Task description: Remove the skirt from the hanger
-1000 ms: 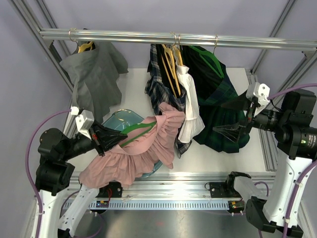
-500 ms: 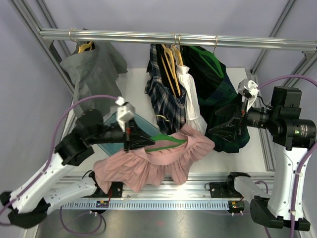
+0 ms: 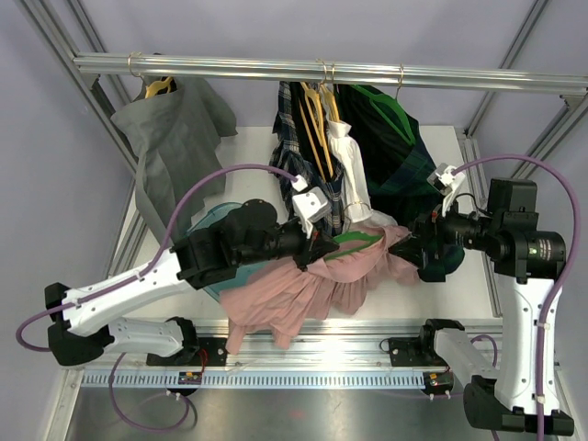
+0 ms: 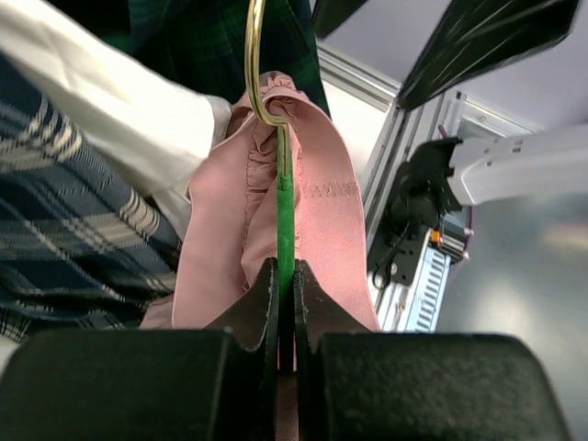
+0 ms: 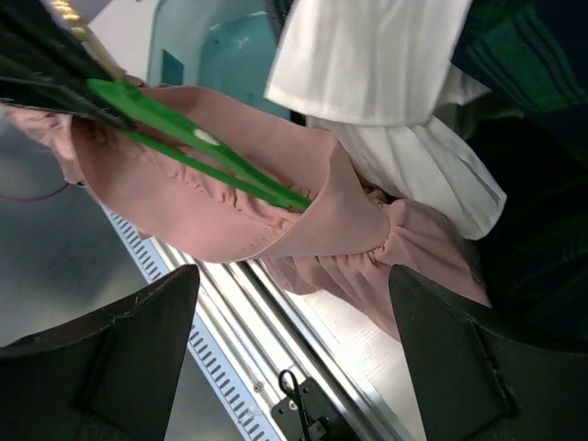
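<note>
Left gripper [image 4: 285, 276] pinches the green hanger [image 4: 286, 207] carrying the pink skirt [image 3: 303, 289] at 6 o'clock of the rail; right gripper [image 3: 418, 250], spread wide at the skirt's 3 o'clock, could snag the white shirt [image 5: 386, 64] instead.

One pink skirt [image 3: 285, 299], one rail [image 3: 276, 66], one teal bin [image 5: 216, 55].
</note>
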`<move>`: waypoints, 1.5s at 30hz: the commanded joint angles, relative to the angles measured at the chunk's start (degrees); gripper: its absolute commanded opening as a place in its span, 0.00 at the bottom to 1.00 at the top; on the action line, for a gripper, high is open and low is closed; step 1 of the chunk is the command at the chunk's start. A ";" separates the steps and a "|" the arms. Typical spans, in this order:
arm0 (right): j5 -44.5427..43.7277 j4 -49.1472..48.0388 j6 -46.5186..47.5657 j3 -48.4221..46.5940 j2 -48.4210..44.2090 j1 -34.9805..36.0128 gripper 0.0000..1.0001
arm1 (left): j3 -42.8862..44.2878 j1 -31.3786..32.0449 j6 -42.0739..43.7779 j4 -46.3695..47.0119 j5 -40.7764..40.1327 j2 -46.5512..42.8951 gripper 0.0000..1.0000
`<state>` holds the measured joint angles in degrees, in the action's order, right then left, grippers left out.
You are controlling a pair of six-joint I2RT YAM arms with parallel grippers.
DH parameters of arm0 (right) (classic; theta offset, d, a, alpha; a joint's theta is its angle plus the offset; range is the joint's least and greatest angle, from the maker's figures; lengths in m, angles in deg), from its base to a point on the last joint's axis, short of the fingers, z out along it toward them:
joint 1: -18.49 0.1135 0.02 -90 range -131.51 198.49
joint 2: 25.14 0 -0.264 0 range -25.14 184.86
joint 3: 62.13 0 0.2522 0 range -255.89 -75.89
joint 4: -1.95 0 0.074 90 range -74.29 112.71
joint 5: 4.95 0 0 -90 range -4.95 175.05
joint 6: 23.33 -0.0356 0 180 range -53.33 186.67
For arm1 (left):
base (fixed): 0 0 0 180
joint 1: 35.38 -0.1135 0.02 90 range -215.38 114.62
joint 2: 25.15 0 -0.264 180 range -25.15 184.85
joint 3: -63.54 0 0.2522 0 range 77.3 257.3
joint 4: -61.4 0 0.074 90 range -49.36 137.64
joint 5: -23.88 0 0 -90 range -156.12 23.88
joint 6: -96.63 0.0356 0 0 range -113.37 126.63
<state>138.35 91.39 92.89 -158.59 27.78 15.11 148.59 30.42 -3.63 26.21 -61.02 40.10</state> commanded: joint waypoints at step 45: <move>-38.36 -33.49 -7.14 19.94 3.23 -2.25 0.00 | -28.22 4.69 2.79 7.37 -10.64 -33.43 0.00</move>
<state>115.82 67.76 81.81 -138.94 29.58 16.88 119.67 34.71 -2.08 35.44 -70.46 11.64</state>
